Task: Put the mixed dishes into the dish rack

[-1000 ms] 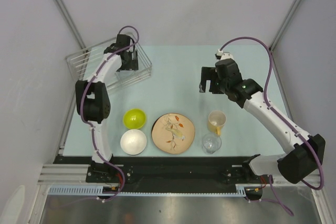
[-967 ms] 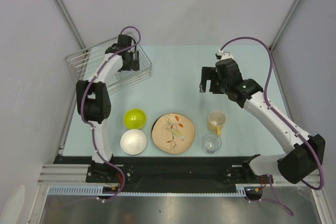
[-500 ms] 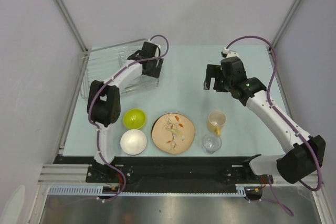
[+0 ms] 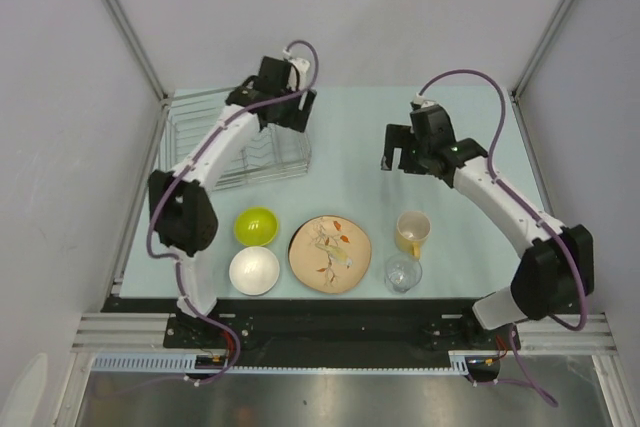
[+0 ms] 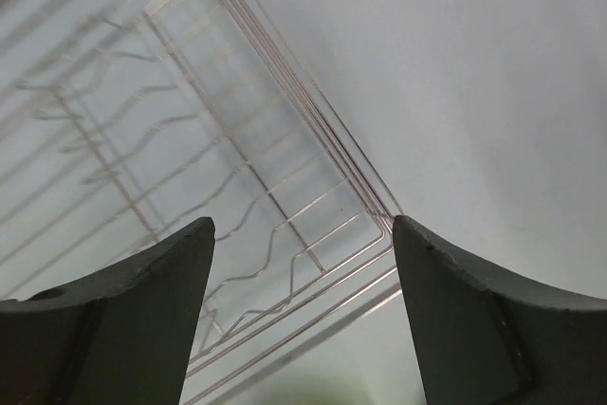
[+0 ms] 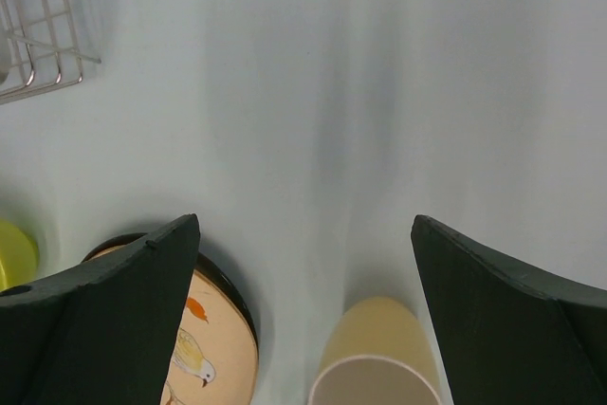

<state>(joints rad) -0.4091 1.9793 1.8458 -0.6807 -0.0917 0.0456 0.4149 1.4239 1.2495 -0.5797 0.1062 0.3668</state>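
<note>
The silver wire dish rack (image 4: 232,143) lies flat at the back left and holds no dishes; its wires fill the left wrist view (image 5: 190,168). My left gripper (image 4: 290,117) hangs open and empty over the rack's right edge (image 5: 303,244). My right gripper (image 4: 398,159) is open and empty above the table's middle (image 6: 305,234). Along the front lie the lime-green bowl (image 4: 256,225), the white bowl (image 4: 254,270), the tan patterned plate (image 4: 330,253) (image 6: 204,353), the yellow mug (image 4: 412,233) (image 6: 375,362) and the clear glass (image 4: 403,273). A second plate is not in view.
Grey walls close in the table on the left, right and back. The metal frame rail (image 4: 330,322) runs along the near edge behind the arm bases. The rack's corner (image 6: 38,45) and the lime bowl's edge (image 6: 11,253) show in the right wrist view.
The rack has gone from tilted against the left wall to flat and further right. My left gripper moved right and back along it. My right gripper shifted slightly back.
</note>
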